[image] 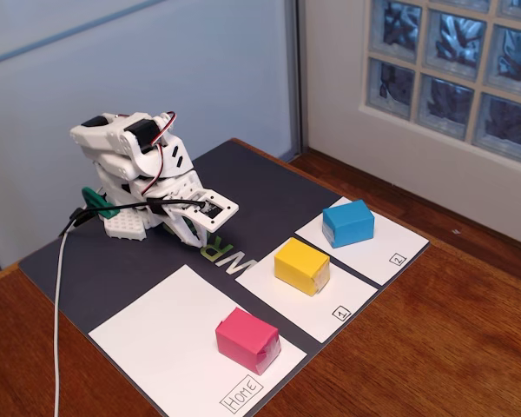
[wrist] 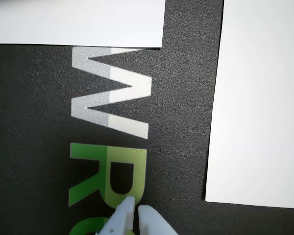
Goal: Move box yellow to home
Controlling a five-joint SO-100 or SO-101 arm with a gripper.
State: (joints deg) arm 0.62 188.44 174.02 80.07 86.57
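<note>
The yellow box [image: 302,266] stands on the middle white paper square labelled "1", in the fixed view. Home [image: 169,339], the largest white square with the "Home" label at its near corner, lies in front and carries a pink block [image: 247,338]. My gripper [image: 197,236] is folded low over the dark mat at the arm's base, well behind and left of the yellow box. In the wrist view my gripper [wrist: 136,209] is shut with nothing between its fingertips, hovering over green and white mat lettering. The yellow box is out of the wrist view.
A blue block [image: 348,222] sits on the far white square labelled "2". The dark mat [image: 269,191] lies on a wooden table. A white cable [image: 59,321] runs from the arm base off the front left. A wall and glass-block window stand behind.
</note>
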